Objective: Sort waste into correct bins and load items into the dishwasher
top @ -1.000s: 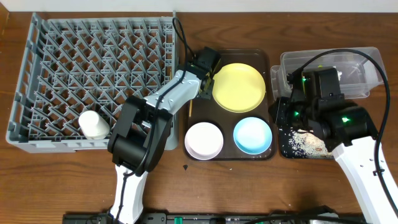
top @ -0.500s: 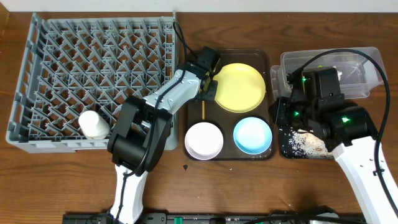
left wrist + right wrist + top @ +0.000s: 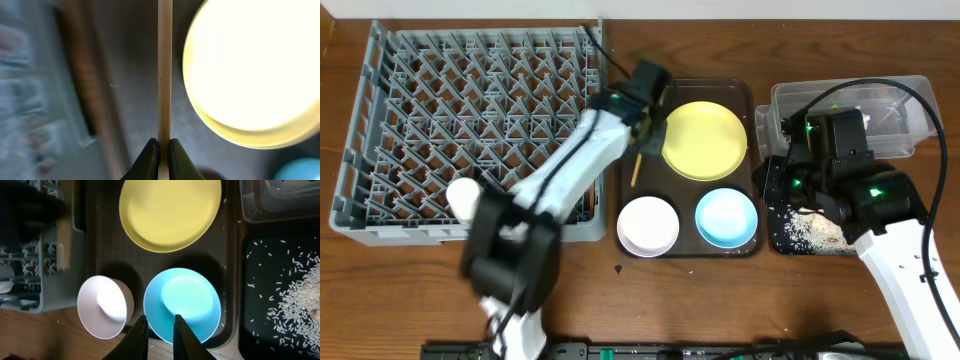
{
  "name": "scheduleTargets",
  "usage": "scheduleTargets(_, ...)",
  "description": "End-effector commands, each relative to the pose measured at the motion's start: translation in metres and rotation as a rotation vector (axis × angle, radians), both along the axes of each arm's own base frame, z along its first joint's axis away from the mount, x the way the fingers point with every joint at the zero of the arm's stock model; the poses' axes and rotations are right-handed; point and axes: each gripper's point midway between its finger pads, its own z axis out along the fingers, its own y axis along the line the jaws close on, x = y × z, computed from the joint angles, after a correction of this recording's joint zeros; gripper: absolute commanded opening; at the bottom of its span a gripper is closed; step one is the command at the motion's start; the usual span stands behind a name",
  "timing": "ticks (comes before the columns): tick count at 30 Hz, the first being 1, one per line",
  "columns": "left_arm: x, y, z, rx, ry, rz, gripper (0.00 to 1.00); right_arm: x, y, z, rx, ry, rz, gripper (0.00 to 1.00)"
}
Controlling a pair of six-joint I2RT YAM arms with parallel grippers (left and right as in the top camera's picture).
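My left gripper (image 3: 163, 146) is shut on a thin wooden chopstick (image 3: 165, 70), which runs straight out from the fingertips beside the yellow plate (image 3: 250, 75). In the overhead view the chopstick (image 3: 634, 168) hangs tilted over the left edge of the brown tray (image 3: 752, 105), between the grey dish rack (image 3: 470, 110) and the plate (image 3: 705, 140). A pinkish-white bowl (image 3: 648, 225) and a light blue bowl (image 3: 726, 217) sit on the tray. A white cup (image 3: 467, 196) lies in the rack. My right gripper (image 3: 160, 326) hovers slightly open over the blue bowl (image 3: 182, 305), holding nothing.
A black tray (image 3: 790, 232) strewn with rice grains (image 3: 295, 305) lies right of the brown tray. Behind it stands the clear tub (image 3: 895, 95). The right arm's cables loop over both. A dark crumb (image 3: 619, 268) lies on the wood in front.
The left gripper closed on the chopstick and picked it up from the tray's left edge. The left arm is swinging left, blurred. The right arm has not moved.
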Motion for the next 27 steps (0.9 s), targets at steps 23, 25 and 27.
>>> scheduleTargets(23,-0.029,0.093,-0.005,0.042,0.137,0.153,0.26,0.002,0.001,0.000,0.010,-0.004,0.005,0.17)
scheduleTargets(25,-0.029,0.093,-0.001,0.040,0.133,0.153,0.26,0.002,0.001,0.000,0.010,-0.004,0.005,0.17)
scheduleTargets(27,-0.032,0.093,0.010,0.029,0.134,0.169,0.26,0.002,0.001,0.000,0.010,-0.004,0.005,0.17)
